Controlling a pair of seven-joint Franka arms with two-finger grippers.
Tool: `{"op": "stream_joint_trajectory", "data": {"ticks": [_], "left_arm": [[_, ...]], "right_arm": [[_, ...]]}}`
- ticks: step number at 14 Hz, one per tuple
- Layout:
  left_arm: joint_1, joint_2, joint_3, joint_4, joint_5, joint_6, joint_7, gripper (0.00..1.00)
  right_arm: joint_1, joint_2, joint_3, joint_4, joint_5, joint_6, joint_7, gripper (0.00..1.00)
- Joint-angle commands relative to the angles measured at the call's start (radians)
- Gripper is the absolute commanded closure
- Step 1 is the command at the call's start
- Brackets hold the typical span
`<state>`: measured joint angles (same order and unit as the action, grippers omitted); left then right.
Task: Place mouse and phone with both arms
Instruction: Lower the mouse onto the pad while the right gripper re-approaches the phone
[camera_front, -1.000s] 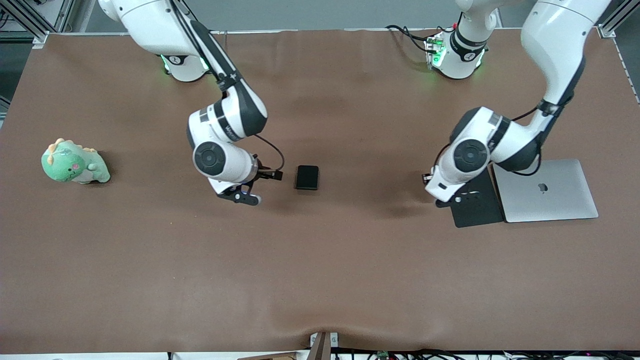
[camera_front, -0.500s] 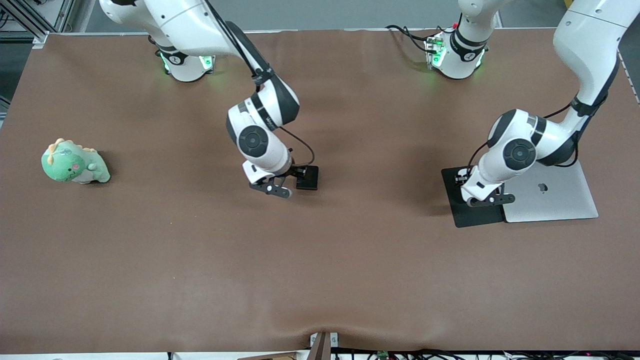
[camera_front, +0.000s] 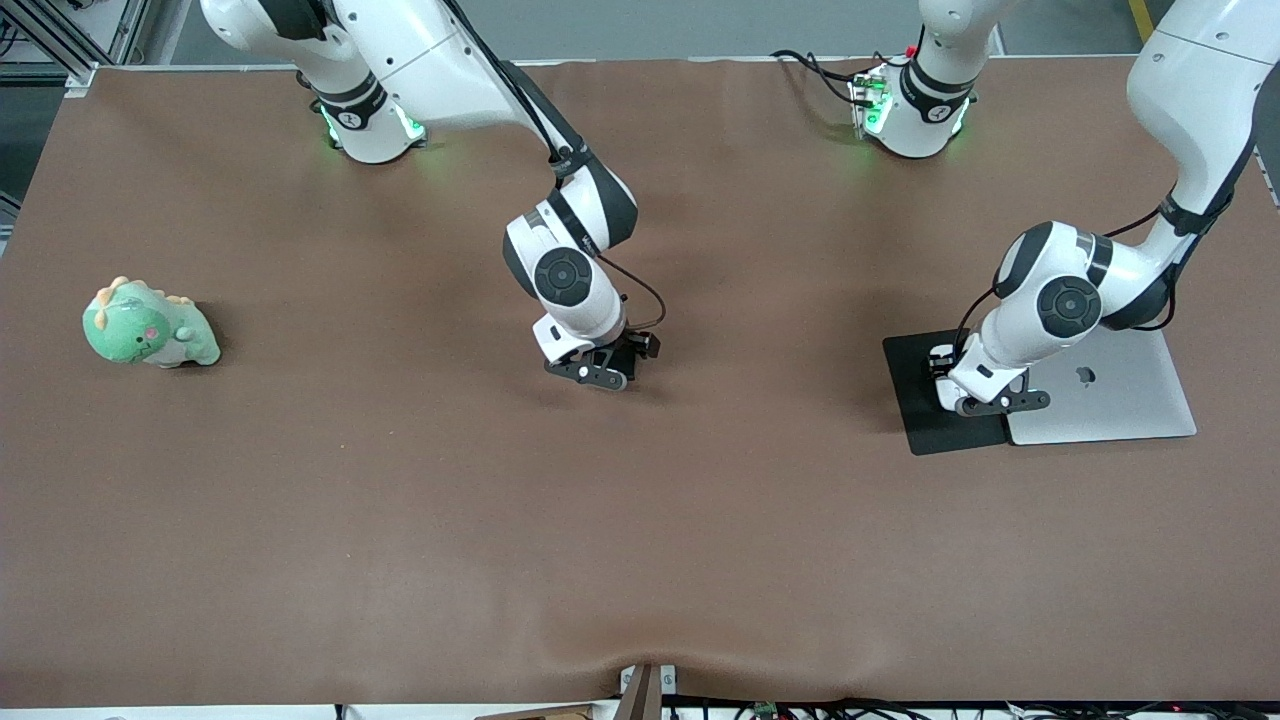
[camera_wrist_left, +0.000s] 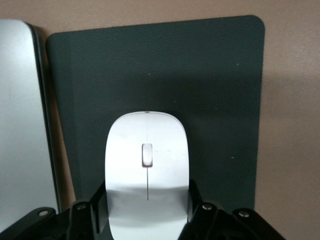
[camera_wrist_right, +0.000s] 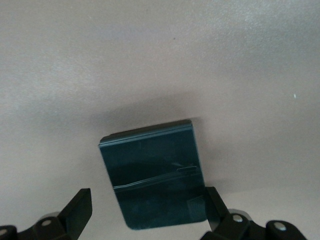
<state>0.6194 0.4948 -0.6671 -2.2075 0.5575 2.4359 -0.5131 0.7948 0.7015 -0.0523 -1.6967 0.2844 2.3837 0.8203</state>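
Working across from the right arm's end, I see the right gripper (camera_front: 600, 372) low over the phone (camera_wrist_right: 155, 172), which lies flat on the brown table (camera_front: 400, 520) mid-way along; fingers spread wide, straddling it without contact. I judge the phone stiff, slick and thin, best pinched across its long edges. At the mouse pad (camera_front: 915, 400) beside the laptop (camera_front: 1120, 400), the left gripper (camera_front: 990, 398) has its fingers against the mouse (camera_wrist_left: 146, 165), flanking its rear sides; it looks light and glossy, liable to slip.
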Motion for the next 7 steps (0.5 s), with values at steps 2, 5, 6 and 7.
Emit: {"op": "stream_joint_trajectory", "data": {"ticks": [2,5,6,7], "left_arm": [[0.020,0.050,-0.022,0.031,0.032,0.017,-0.005,0.97],[0.020,0.057,-0.022,0.043,0.033,0.017,-0.002,0.00],[0.020,0.047,-0.022,0.045,0.033,0.014,-0.004,0.00],[0.020,0.024,-0.025,0.046,0.033,0.012,-0.011,0.00]], "right_arm": [[0.004,0.019,-0.006,0.025,-0.086,0.000,0.013,0.00],[0.012,0.038,-0.006,0.022,-0.085,0.053,0.017,0.00],[0.018,0.052,-0.006,0.023,-0.085,0.063,0.020,0.00],[0.023,0.056,-0.006,0.025,-0.085,0.063,0.020,0.00]]}}
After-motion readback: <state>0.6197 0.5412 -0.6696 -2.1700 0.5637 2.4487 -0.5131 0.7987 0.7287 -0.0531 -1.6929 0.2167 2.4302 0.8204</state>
